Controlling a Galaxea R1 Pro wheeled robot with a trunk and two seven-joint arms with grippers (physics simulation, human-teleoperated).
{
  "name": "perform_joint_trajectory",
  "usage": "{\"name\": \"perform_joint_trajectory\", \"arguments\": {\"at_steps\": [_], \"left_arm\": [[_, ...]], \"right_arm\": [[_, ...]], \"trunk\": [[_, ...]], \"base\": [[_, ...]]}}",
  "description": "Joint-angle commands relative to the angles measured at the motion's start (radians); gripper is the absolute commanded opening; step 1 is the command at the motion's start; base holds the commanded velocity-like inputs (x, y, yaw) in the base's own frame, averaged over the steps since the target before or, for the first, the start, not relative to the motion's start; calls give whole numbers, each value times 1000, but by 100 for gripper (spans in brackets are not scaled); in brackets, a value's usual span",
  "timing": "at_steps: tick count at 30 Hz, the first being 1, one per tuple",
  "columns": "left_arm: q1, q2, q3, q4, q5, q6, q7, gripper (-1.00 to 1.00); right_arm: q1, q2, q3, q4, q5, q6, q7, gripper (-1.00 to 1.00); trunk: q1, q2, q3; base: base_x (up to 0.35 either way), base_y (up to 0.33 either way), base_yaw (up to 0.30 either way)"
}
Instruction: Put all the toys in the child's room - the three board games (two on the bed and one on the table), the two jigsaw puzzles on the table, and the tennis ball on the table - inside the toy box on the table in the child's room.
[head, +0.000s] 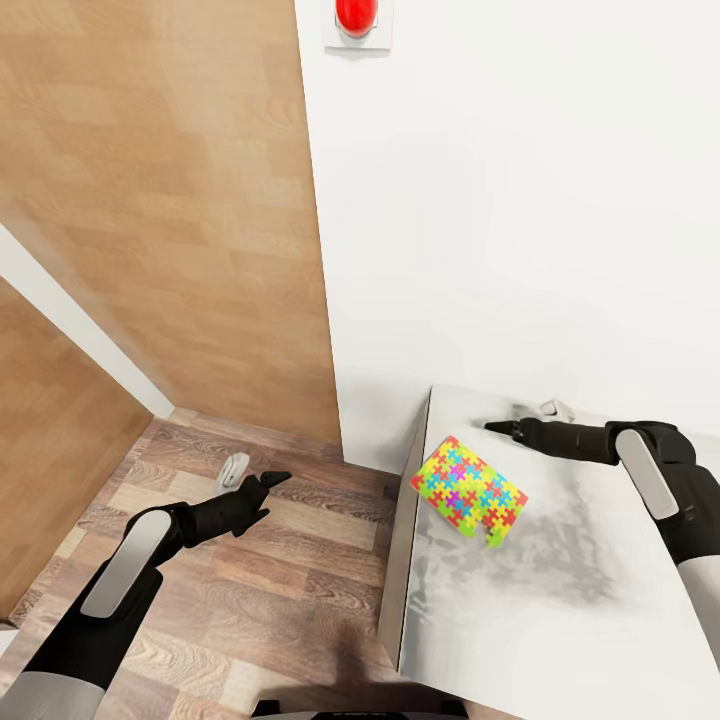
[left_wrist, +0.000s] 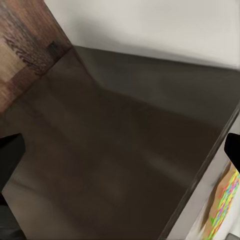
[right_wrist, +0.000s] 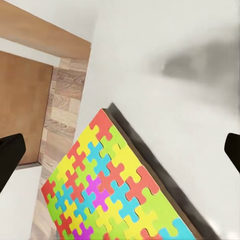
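The counter (head: 560, 610) has a smooth, pale top with a soft sheen and cloudy grey smudges. The jigsaw puzzle (head: 468, 490) looks like glossy printed card, its interlocking pieces in bright colours over a dark edge. The floor (head: 290, 560) is wood plank, grainy and matt, in mixed brown tones. A light wooden panel (head: 170, 190) shows fine grain beside a plain matt white wall (head: 520, 200).

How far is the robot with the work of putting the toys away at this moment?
Nothing looks done yet: no toy box is in sight. One jigsaw puzzle lies on the white table, ungrasped. The right end effector hovers open over the table beyond it; the left end effector hangs over the wood floor, holding nothing. Everything else remains.
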Motion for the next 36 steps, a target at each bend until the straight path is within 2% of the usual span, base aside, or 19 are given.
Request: {"name": "perform_joint_trajectory", "arguments": {"at_steps": [1,5,10,16,24,36], "left_arm": [[-1,0,-1,0,7,0,9,100],[-1,0,-1,2,3,0,9,100],[-2,-1,-1,4,-2,0,9,100],[-2,-1,-1,5,-4,0,3,100],[-2,-1,-1,5,-7,0,-21,100],[-2,1,-1,5,-8,0,-39,100]], "right_arm": [[0,-1,-7,0,6,11,7,100],[1,-1,-27,-1,7,27,7,100],[6,-1,-72,-4,10,27,7,100],[9,-1,-93,-6,12,27,6,100],[10,-1,-103,-7,13,27,4,100],[11,-1,-107,-7,13,27,3,100]], "trunk": [[1,-2,-1],[1,-2,-1],[1,-2,-1],[1,-2,-1],[1,-2,-1],[1,-2,-1]], "base": [[7,1,0],[5,1,0],[3,0,0],[1,0,0],[0,0,-23],[0,0,-151]]}}
